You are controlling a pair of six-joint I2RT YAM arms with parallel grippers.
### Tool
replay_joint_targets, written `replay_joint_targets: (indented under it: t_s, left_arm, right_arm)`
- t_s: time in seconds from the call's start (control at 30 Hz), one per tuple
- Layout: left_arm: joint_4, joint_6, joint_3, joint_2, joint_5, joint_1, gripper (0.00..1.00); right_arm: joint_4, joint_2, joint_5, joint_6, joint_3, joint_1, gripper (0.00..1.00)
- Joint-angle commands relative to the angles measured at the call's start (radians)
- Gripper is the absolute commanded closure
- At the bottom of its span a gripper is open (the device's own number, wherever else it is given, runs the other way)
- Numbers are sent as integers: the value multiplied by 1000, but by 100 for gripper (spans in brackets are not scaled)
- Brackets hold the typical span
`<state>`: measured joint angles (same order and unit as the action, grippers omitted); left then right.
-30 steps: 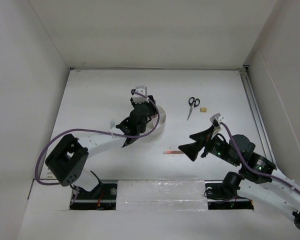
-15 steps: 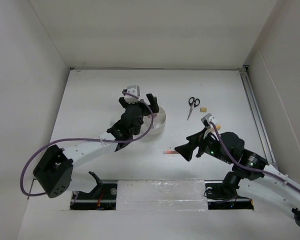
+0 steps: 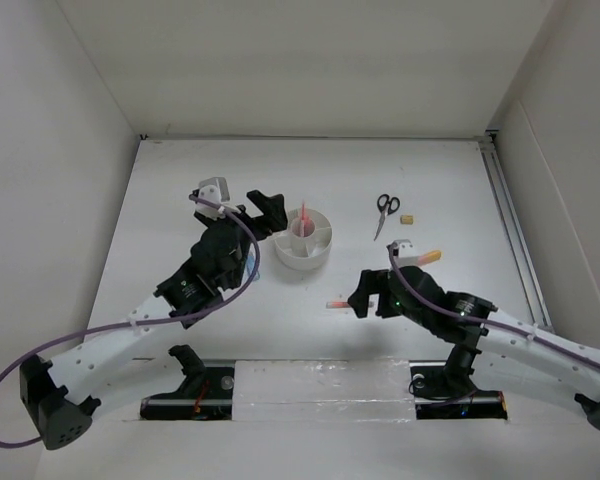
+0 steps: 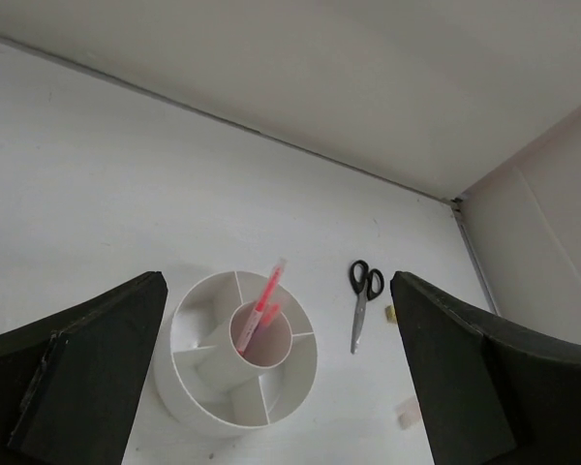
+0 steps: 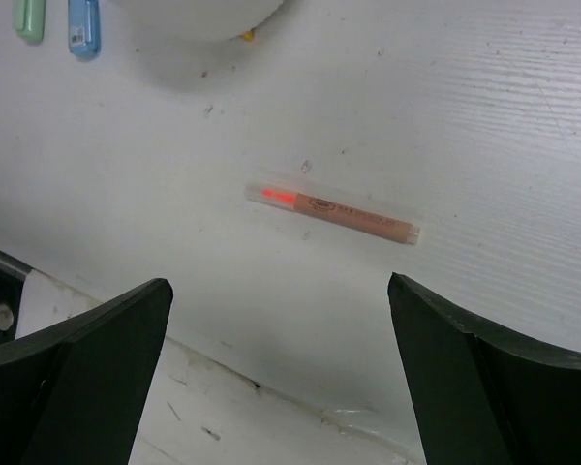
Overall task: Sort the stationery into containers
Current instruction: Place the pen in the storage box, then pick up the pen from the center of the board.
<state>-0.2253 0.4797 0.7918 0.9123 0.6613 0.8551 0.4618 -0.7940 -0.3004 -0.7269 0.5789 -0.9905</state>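
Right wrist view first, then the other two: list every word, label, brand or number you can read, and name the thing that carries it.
Pen: a short dark print on the barrel next to the clear cap, too small and blurred to read.
Green marker and blue marker: no legible print.
Organizer and scissors: no print visible.
So no text can be quoted from any view.

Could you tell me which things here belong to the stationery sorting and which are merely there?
Job:
organizer
pink pen in its centre cup
pen on the table
scissors
eraser
green marker
blue marker

Merely there:
enclosure wall
side rail
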Motion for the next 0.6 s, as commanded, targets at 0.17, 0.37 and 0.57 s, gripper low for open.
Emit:
replay_joint_targets:
  t_s: [0.17,0.37,0.57]
  left_arm:
    - [170,115,-55,-99,-25,-1,0]
    - [170,126,-100,-156,-103,-1,0]
    - [152,126,-111,-188,-160,-1,0]
  right_arm:
    - [-68,-189,161,222,110,-10,0]
    - [96,-422,124,342,320,-22,0]
    - [115,-579,161,405,398,24,0]
